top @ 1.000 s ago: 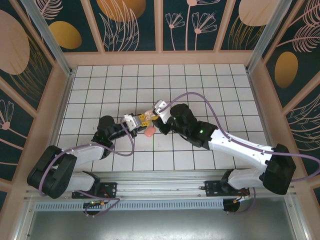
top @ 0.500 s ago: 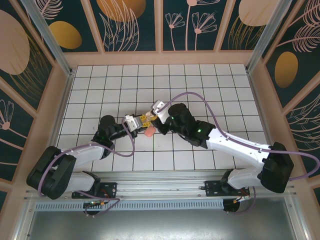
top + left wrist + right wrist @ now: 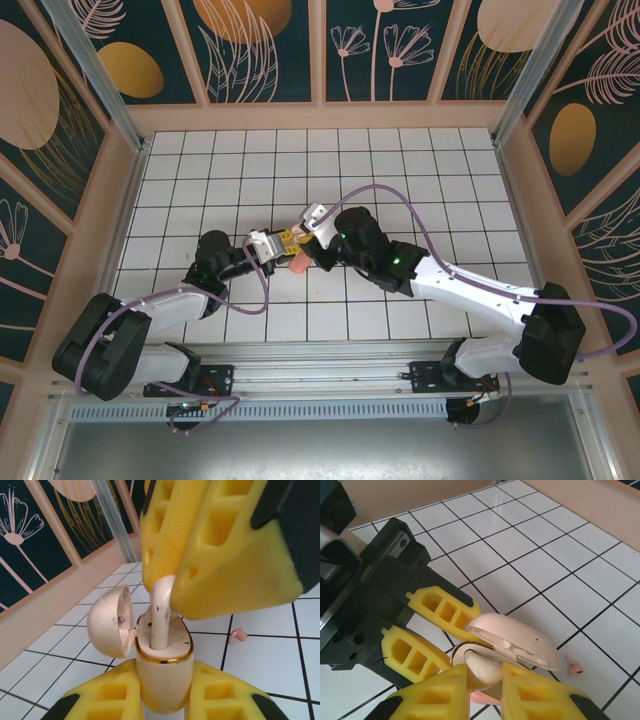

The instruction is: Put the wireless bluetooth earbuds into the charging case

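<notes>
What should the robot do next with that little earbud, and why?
Probably the right gripper should ease the beige earbud straight down. Its stem is in the open case, but its head sits above the gold rim, and the left gripper holds the case upright.

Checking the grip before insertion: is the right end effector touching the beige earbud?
Touching: the right wrist view shows the beige earbud pinched inside the right end effector.

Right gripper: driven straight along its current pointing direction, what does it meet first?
The open charging case in the left gripper. The right gripper holds a beige earbud, stem in the case's well, so the bud would probably bottom out first, then the gripper reaches the rim.
</notes>
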